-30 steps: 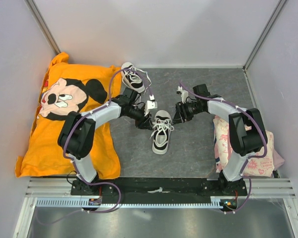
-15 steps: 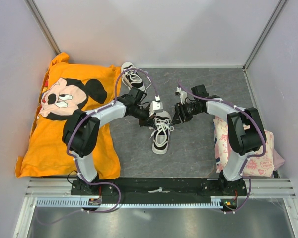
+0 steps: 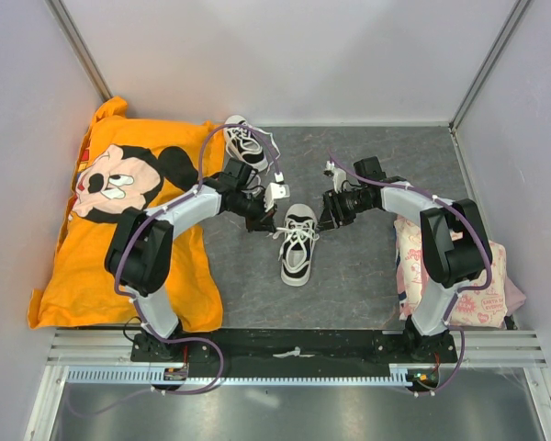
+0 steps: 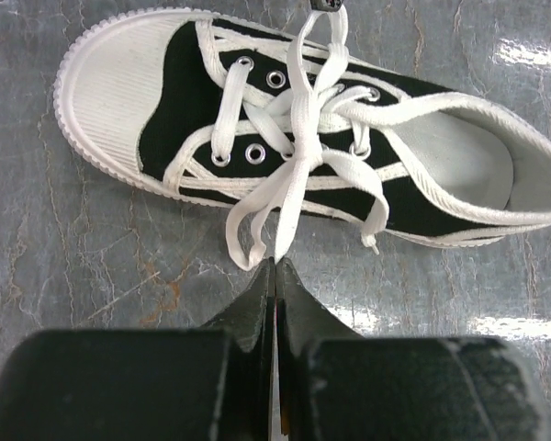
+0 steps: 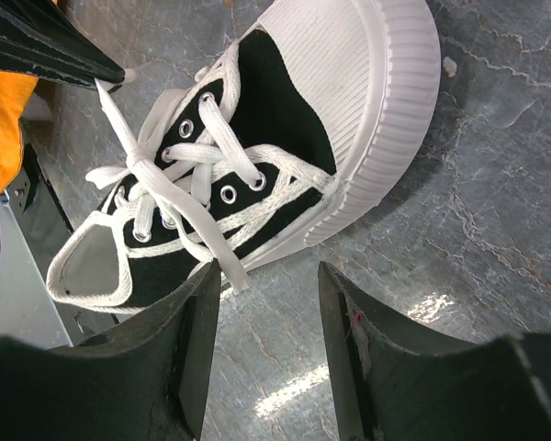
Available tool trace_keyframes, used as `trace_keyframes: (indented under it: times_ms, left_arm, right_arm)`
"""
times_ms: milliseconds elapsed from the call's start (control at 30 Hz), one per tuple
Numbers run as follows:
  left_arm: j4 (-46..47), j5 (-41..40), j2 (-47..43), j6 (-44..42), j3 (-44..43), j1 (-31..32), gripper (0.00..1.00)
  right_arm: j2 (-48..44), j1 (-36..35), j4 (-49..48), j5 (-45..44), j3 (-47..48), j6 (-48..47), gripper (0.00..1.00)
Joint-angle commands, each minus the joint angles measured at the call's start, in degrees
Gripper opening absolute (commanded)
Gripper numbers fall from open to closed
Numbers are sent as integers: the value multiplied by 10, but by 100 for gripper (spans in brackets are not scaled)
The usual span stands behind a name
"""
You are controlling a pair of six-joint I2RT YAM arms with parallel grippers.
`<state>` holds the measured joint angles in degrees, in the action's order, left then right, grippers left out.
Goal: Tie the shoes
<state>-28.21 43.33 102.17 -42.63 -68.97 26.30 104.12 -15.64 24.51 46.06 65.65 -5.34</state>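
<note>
One black sneaker with a white toe cap lies on the grey mat between my arms, its white laces crossed in a loose knot. It fills the left wrist view and the right wrist view. My left gripper is shut on one lace strand just left of the shoe, and its tip shows in the right wrist view. My right gripper is open by the shoe's toe side. A loose lace end lies against its left finger. The second sneaker lies behind the left arm.
An orange Mickey Mouse shirt covers the left of the table, under the left arm. A pink patterned cloth lies at the right by the right arm's base. White walls close in the back and both sides.
My left gripper has drawn back to the left, off the shoe's top, with the lace strand in it. The right arm has hardly moved.
</note>
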Motion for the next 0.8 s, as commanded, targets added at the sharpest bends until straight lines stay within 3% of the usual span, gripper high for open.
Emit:
trace_keyframes:
  times_ms: [0, 167, 400, 667, 767]
  left_arm:
    - [-15, -9, -25, -17, 2, -3, 2]
    - [-26, -22, -23, -26, 2, -5, 2]
    - [-60, -36, -27, -66, 9, -20, 1]
    - [-65, -45, -22, -82, 11, -29, 2]
    - [-64, -35, -21, -83, 11, -32, 10]
  right_arm:
    - [-1, -3, -8, 5, -1, 1, 54]
    - [-7, -3, -8, 14, 2, 4, 55]
    - [-26, -2, -5, 48, 3, -16, 64]
    - [-10, -9, 6, 65, 25, -47, 63]
    - [-5, -15, 5, 65, 33, -50, 62]
